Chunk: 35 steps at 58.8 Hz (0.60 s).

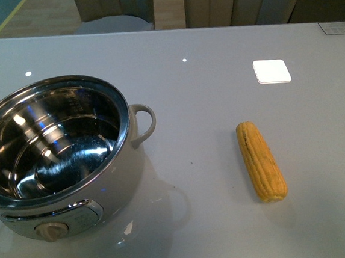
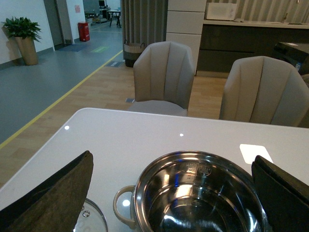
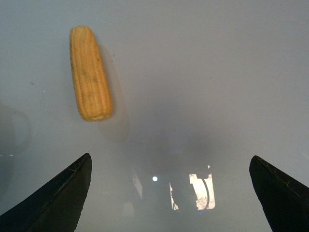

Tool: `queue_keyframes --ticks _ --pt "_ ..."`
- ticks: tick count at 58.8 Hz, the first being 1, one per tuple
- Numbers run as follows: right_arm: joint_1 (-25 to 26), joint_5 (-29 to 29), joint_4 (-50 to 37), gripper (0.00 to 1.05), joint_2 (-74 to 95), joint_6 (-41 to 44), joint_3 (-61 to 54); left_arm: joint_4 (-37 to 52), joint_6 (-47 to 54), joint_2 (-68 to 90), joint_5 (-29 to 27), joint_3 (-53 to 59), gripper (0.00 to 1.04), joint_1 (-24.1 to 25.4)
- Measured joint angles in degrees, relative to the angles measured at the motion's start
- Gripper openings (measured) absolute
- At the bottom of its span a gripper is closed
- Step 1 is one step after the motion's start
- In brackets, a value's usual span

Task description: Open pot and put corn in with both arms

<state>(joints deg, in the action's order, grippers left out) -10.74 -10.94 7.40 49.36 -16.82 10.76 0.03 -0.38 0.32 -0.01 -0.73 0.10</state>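
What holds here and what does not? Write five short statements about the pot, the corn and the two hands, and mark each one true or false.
1. The pot has its lid on. False: it is open, and the lid lies beside it.
2. The corn lies on the table, apart from the pot. True.
3. The right hand is shut on the corn. False: it is open and holds nothing, with the corn lying clear of it.
4. The pot has nothing inside, only bare shiny steel. True.
5. The left hand is open. True.
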Motion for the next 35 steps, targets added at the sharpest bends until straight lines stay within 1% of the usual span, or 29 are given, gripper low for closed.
queue_keyframes --ticks 5,6,14,21,27,35 --pt "-1.5 -2.1 -6.4 0.96 8.9 0.0 1.4 0.0 0.0 0.0 0.0 0.0 0.98 0.0" --pt "-2.3 -2.4 -9.2 0.96 13.1 0.0 2.3 0.0 0.0 0.0 0.0 0.0 0.98 0.0" --pt "-6.4 -2.5 -20.5 0.96 32.2 0.1 8.2 0.0 0.0 0.0 0.0 0.0 0.98 0.0" --pt "-9.0 -1.9 -26.0 0.96 42.8 2.1 11.8 0.0 0.0 0.0 0.0 0.0 0.98 0.0" --pt "-10.8 -1.5 -28.8 0.96 49.7 4.6 14.4 0.0 0.0 0.0 0.0 0.0 0.98 0.0" --pt "-12.3 -2.6 -33.2 0.96 57.3 8.8 17.1 0.0 0.0 0.0 0.0 0.0 0.98 0.0"
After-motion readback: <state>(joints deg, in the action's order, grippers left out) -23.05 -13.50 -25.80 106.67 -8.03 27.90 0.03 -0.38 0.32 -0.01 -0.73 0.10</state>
